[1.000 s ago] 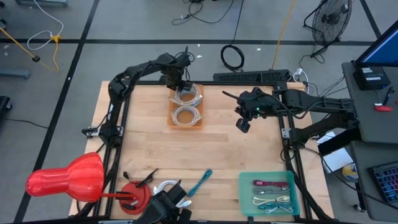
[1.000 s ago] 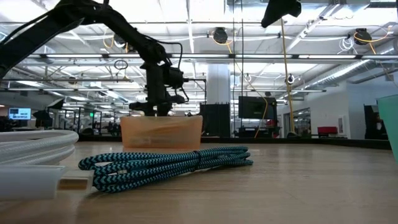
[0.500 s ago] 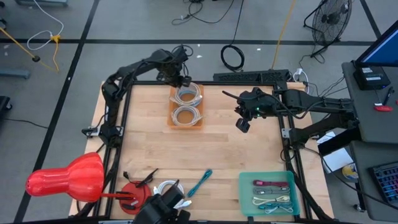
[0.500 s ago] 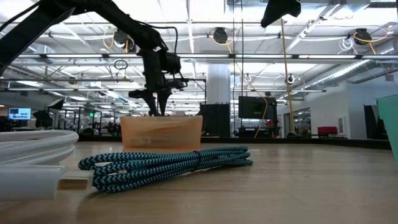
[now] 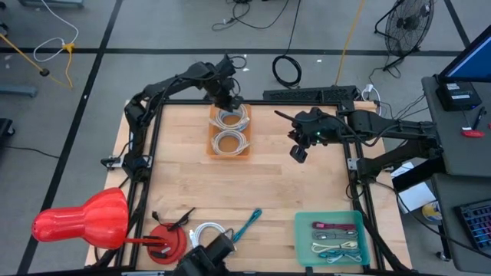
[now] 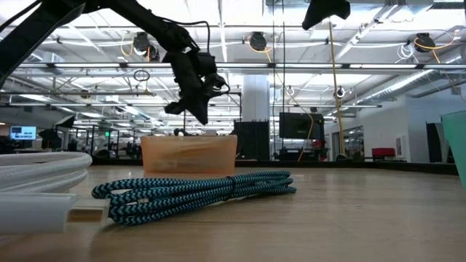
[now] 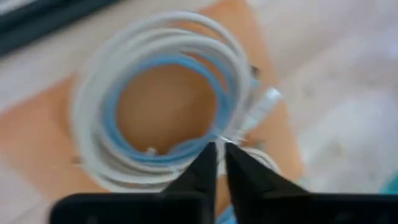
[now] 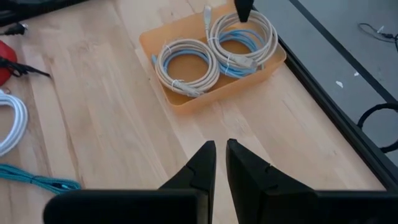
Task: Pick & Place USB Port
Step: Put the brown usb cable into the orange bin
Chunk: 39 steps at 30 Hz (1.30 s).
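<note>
White-and-blue cable coil (image 7: 163, 96), seemingly loosely wound, lies in orange bin (image 5: 229, 146); left hand (image 7: 219, 157) pinched narrow, empty.

Red lamp-like object (image 5: 80, 221) near table's left corner; fan (image 5: 405, 24) on floor.

Overhead, table-level and two wrist cameras all share the orange tray (image 5: 230, 144)
</note>
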### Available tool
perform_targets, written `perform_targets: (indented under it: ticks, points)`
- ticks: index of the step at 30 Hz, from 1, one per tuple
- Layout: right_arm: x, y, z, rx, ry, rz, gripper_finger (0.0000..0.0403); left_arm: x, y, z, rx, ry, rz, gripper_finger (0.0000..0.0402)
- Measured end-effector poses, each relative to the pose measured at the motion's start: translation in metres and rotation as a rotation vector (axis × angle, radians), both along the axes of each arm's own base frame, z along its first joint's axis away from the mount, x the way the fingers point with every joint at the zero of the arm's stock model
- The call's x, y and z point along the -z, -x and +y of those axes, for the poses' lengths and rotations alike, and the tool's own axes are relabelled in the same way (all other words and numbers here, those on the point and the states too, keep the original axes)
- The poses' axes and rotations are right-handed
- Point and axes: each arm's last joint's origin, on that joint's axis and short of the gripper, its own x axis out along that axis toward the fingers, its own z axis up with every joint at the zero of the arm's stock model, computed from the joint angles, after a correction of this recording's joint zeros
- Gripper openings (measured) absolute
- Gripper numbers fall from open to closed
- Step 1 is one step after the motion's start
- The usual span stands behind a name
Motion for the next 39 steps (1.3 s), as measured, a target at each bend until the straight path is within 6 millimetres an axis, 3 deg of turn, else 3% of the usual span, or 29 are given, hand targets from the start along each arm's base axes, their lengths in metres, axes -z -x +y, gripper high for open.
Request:
perform_targets:
  ticks: [5,9,12,15,21,28,34,39]
  points:
    - [-0.001,-0.001,0.0,0.002,-0.002,-0.014,0.0029,0.002,-0.011,-0.024,0.164,0.011,0.038,0.0008]
    - [-0.001,-0.001,0.0,0.004,-0.005,-0.013,0.0029,0.004,-0.018,-0.043,0.399,-0.17,0.199,0.0002]
    - [-0.001,-0.001,0.0,0.003,-0.007,-0.014,0.0029,0.004,-0.028,-0.054,0.525,-0.262,0.208,0.0002]
    - [-0.001,-0.001,0.0,0.003,-0.007,-0.02,0.0029,0.003,-0.034,-0.052,0.461,-0.281,0.149,0.0001]
    - [-0.001,-0.007,0.0,0.002,-0.007,-0.042,0.0029,-0.007,-0.034,-0.012,0.144,-0.198,-0.154,0.0001]
    - [0.003,-0.009,0.0,0.006,-0.014,-0.019,0.0029,-0.004,-0.031,0.018,-0.013,-0.067,-0.34,0.0]
    - [0.003,-0.009,0.0,0.015,-0.021,-0.017,0.0029,0.018,-0.028,0.017,-0.113,0.079,-0.321,0.0]
    - [0.006,-0.006,0.0,0.026,-0.031,0.018,0.0029,0.039,-0.033,0.016,-0.172,0.136,-0.416,0.0]
